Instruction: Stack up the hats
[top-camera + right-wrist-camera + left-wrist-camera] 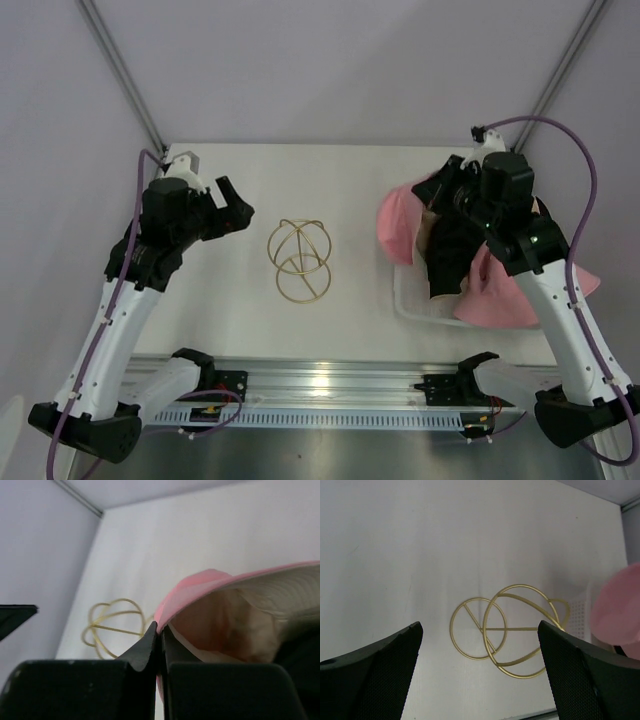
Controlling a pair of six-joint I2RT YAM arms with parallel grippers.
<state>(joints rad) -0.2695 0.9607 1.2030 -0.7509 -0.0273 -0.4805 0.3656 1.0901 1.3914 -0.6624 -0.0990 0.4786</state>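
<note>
The hats lay heaped by the right edge of the surface [330, 180], partly over a white mesh tray [410, 302] that sat toward the near right corner. A pink hat [398, 225] hung out on the side of the heap facing the middle of the surface, a black hat [447, 262] was crumpled in the centre of the heap, and a second pink hat [505, 292] spread toward the right edge and the near side. A beige patch [428, 224] showed between the first pink hat and the black one. The right hand [443, 195] was over the far part of the heap, and its wrist view showed the hand [159, 630] with its fingers pressed together on the rim of the pink hat [200, 587], whose pale inside [235, 622] faced the camera. The left hand [232, 212] hovered toward the far left corner with its fingers spread wide and holding nothing; from its wrist view the hand [477, 630] framed a gold wire stand [505, 636]. That stand [299, 260] stood in the middle of the surface, apart from the hats, and it also appeared in the right wrist view [107, 625] beyond the pink rim
</note>
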